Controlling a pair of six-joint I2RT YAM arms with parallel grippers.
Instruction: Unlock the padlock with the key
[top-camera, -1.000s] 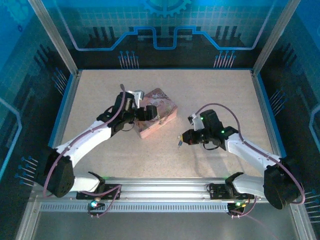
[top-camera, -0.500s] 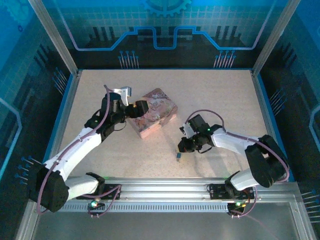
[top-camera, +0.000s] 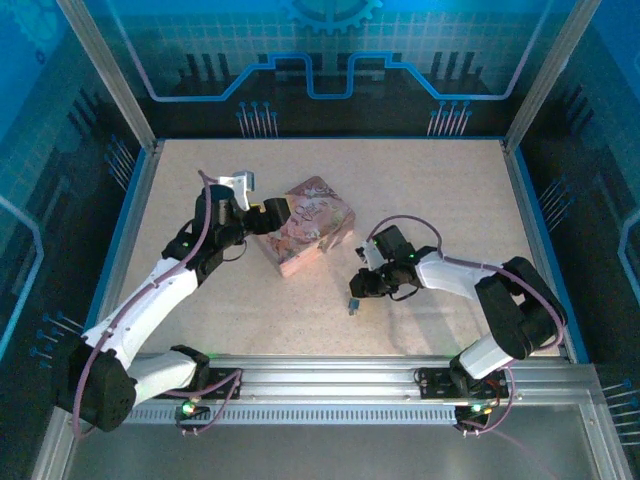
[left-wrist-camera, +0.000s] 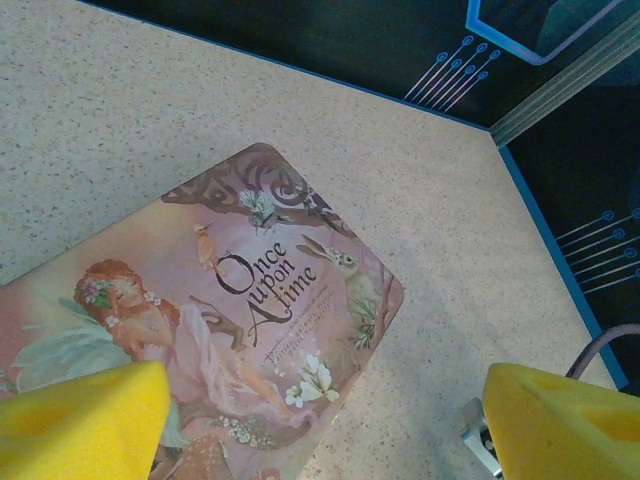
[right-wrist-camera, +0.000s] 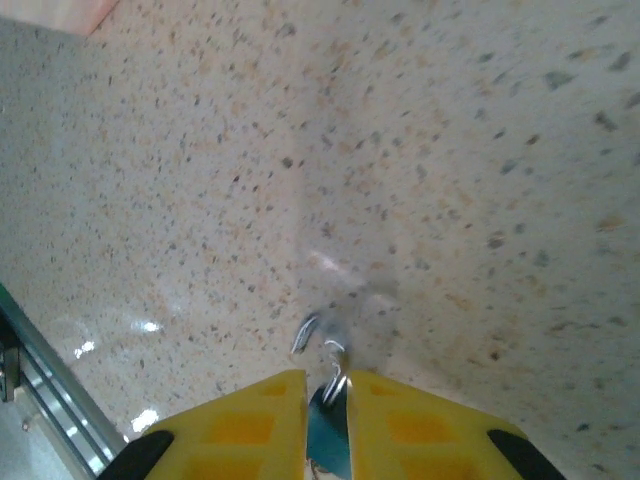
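One pink tin (left-wrist-camera: 250, 300), lettered "Once upon A time", lay beyond released left fingers (left-wrist-camera: 80, 420); right fingers (right-wrist-camera: 240, 425) clenched padlock (right-wrist-camera: 327, 432).

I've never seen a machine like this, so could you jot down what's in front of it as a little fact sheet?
Surface: speckled table
Tin: pink tin lettered "Once upon a time", lying flat
Left gripper: left gripper open, fingers spread above the tin
Right gripper: right gripper low over the table, shut on the padlock
Padlock: small blue padlock between the yellow fingers
Key: possibly the metal sliver just past the fingertips; too small to be sure
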